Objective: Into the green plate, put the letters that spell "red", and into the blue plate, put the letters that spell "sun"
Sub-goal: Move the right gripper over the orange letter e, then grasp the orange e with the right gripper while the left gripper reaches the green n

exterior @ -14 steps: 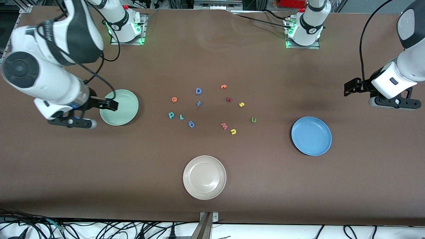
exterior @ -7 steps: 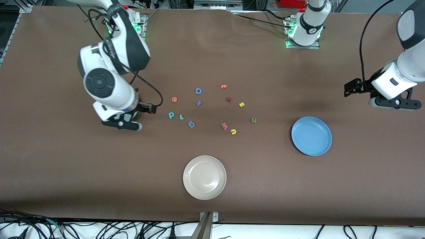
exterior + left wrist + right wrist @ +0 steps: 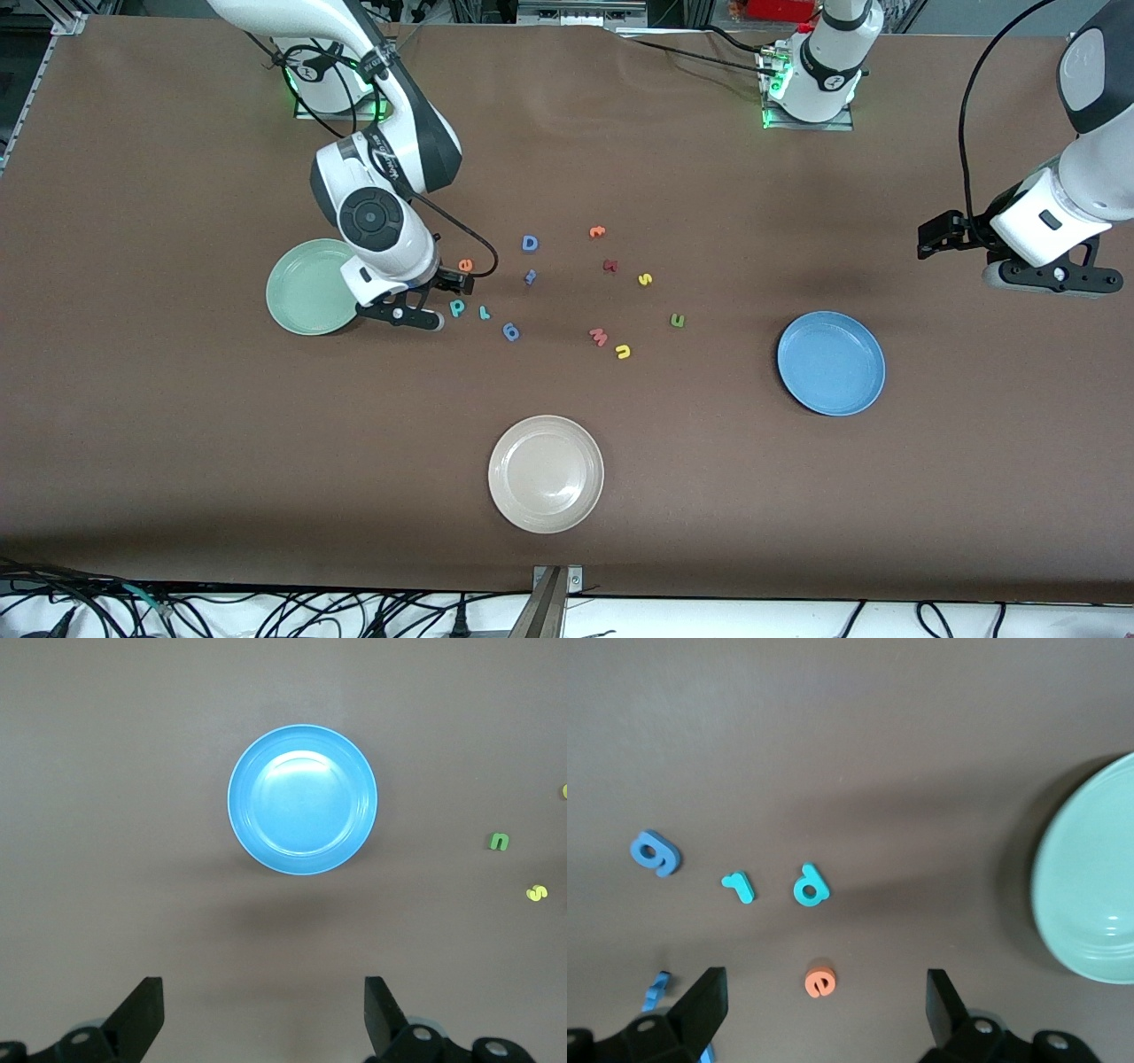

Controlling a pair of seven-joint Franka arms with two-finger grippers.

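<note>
The orange "e" [image 3: 465, 265], teal "d" [image 3: 457, 307] and thin teal "r" [image 3: 483, 312] lie close together beside the pale green plate [image 3: 306, 288]. My right gripper [image 3: 456, 285] hangs open over them; in its wrist view the "e" [image 3: 819, 982] shows between the spread fingers, with "d" [image 3: 811, 886] and "r" [image 3: 738, 887] nearby. Yellow "s" [image 3: 645, 279], dark green "n" [image 3: 677, 321] and yellow "u" [image 3: 623, 352] lie toward the blue plate [image 3: 831, 362]. My left gripper [image 3: 930, 237] waits open and empty, over bare table at the left arm's end; its wrist view shows the blue plate [image 3: 302, 800].
Other letters lie in the cluster: blue "D" [image 3: 530, 243], a small blue piece [image 3: 530, 276], blue "g" [image 3: 511, 331], orange "t" [image 3: 597, 232], a dark red letter [image 3: 610, 265], pink "w" [image 3: 599, 336]. An empty beige plate [image 3: 546, 474] sits nearest the front camera.
My right arm has swung from over the green plate across to the "e", "d" and "r", uncovering the plate. The left arm has not moved.
</note>
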